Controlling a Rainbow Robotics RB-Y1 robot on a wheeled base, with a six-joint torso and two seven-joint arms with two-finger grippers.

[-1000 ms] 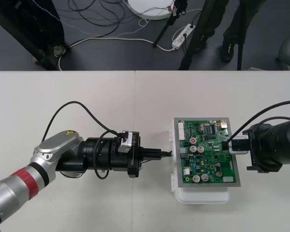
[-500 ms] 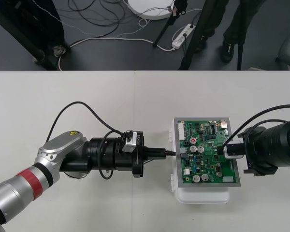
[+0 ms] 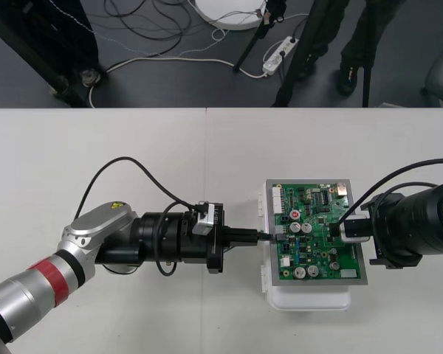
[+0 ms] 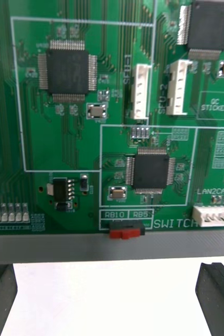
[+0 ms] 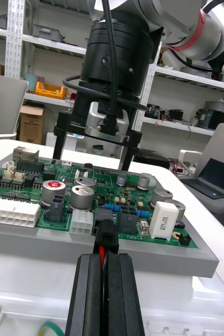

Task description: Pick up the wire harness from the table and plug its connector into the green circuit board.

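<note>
Plug (image 5: 105, 232) clenched in my left pincer (image 5: 105, 260), at the left edge of the green board (image 3: 321, 243). Insertion step; next needs a straight, aligned push.

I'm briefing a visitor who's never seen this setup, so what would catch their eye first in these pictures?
The left hand, shut on the harness's black plug, holds it at the left edge of the green circuit board; whether it is seated I cannot tell. Opposite, the right hand hangs open at the board's right edge.
</note>
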